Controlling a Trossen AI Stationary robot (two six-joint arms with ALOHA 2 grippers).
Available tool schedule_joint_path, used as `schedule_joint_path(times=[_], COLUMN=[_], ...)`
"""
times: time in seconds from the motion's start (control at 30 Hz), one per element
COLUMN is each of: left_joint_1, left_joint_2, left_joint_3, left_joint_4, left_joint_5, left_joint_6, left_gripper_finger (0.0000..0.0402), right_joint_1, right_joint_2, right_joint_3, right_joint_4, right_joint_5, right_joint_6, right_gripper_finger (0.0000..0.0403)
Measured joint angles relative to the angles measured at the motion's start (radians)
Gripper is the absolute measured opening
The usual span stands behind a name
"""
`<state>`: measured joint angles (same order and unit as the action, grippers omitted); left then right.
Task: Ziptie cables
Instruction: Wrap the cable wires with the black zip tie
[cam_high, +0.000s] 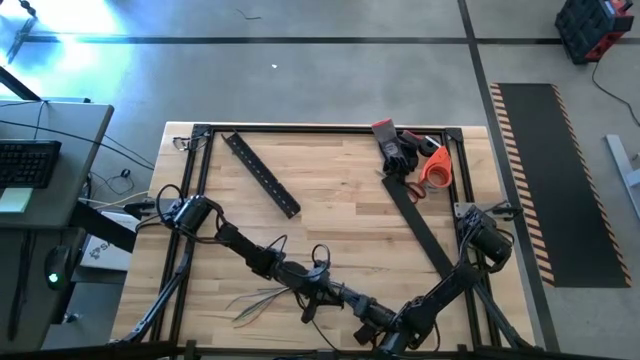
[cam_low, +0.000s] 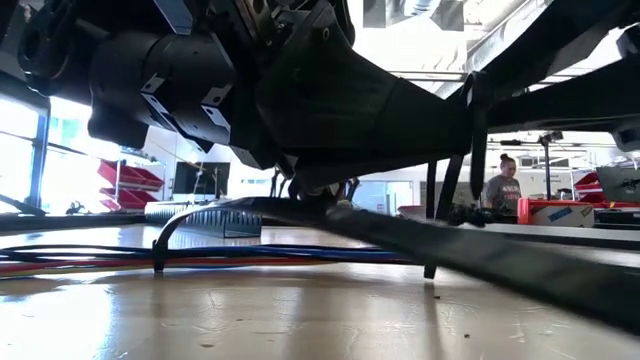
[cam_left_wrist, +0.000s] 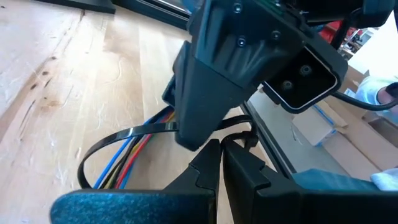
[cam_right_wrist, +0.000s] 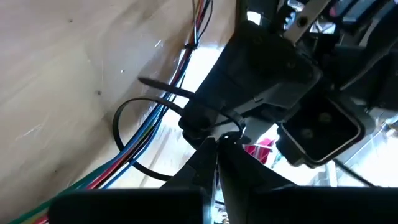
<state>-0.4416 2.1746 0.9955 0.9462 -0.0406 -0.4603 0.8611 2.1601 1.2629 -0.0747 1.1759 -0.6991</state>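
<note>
The cables are thin wires, blue, red, yellow and green up close, and lie along the wooden table near its front edge. A black zip tie makes a wide loop around them, and its free tail sticks out to the side. My left gripper and my right gripper meet tip to tip over the bundle. Both are shut on the zip tie where the loop closes. In the low view the loop arcs up from the table under the arms. My left gripper pinches the zip tie between its two fingertips, at the strap beside the place where the loop closes. The fingers come in nearly level from the table's left. The right gripper's finger hides part of the strap. The loop hangs slack around the cables. My right gripper pinches the zip tie's strap at its fingertips, right where the loop crosses itself. It comes in from the table's right, slanting slightly down. The loop spreads out beyond the fingers, its lower part by the table.
A black perforated bar lies at the far left of the table and a longer black strip at the right. A glove, orange-handled scissors and tape sit at the far right corner. A person stands beyond the table.
</note>
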Motion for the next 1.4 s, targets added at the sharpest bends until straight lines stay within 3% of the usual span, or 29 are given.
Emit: schedule_joint_path(times=[0.23, 0.53, 0.73, 1.1, 1.23, 1.4], left_joint_1=[0.001, -0.003, -0.003, -0.014, -0.025, -0.047], left_joint_2=[0.0, -0.002, -0.002, 0.022, 0.041, 0.114], left_joint_3=[0.0, 0.001, 0.0, 0.0, 0.001, 0.018], left_joint_4=[0.011, 0.052, 0.043, 0.046, 0.061, 0.162], left_joint_5=[-0.001, -0.014, -0.054, -0.114, -0.182, -0.233], left_joint_6=[0.009, 0.046, 0.111, 0.194, 0.205, 0.204], left_gripper_finger=[0.0, 0.0, 0.0, 0.0, 0.0, 0.0], right_joint_1=[-0.023, -0.024, -0.038, -0.105, -0.092, -0.06], right_joint_2=[-0.017, -0.195, -0.283, -0.293, -0.272, -0.222], right_joint_3=[0.0, 0.0, 0.0, 0.0, 0.0, 0.0], right_joint_4=[-0.015, -0.235, -0.369, -0.397, -0.36, -0.258], right_joint_5=[0.008, -0.179, -0.381, -0.769, -0.78, -0.699], right_joint_6=[0.206, 0.623, 0.98, 1.62, 1.803, 1.914], right_gripper_finger=[0.0024, 0.0164, 0.022, 0.0228, 0.0228, 0.0227])
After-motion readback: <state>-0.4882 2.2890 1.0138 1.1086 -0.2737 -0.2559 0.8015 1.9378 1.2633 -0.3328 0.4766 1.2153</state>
